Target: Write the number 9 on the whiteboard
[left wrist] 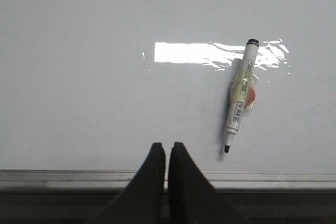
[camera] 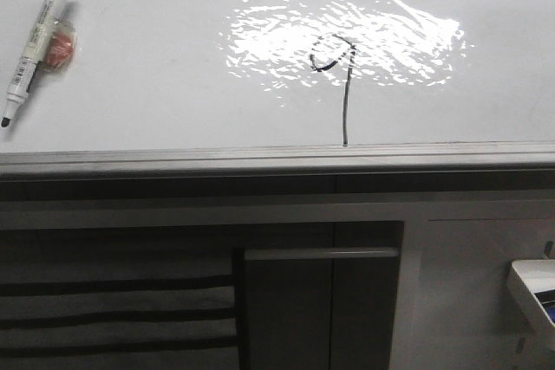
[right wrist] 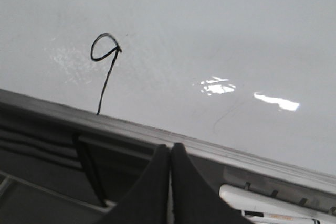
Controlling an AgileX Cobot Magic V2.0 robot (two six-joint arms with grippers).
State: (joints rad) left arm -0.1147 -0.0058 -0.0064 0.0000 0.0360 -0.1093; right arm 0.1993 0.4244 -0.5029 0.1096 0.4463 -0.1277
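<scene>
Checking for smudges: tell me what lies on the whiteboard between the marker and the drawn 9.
Nothing but bare whiteboard and part of the bright glare patch lies between the marker and the number 9, as the front view shows.

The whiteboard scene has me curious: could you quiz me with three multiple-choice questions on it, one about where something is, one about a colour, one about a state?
1. Where does the white marker pen with a black cap lie on the large glossy white whiteboard in the front view?
A. far left
B. centre
C. far right

2. What colour is the thin hand-drawn number 9?
A. red
B. black
C. blue

3. How do the black left gripper and black right gripper stand?
A. both wide open
B. one holds the pen
C. both shut, empty

Answers: 1 A, the pen lies loose near the board's left end. 2 B, the loop and long tail are black. 3 C, each wrist view shows the fingers pressed together with nothing between.
</scene>
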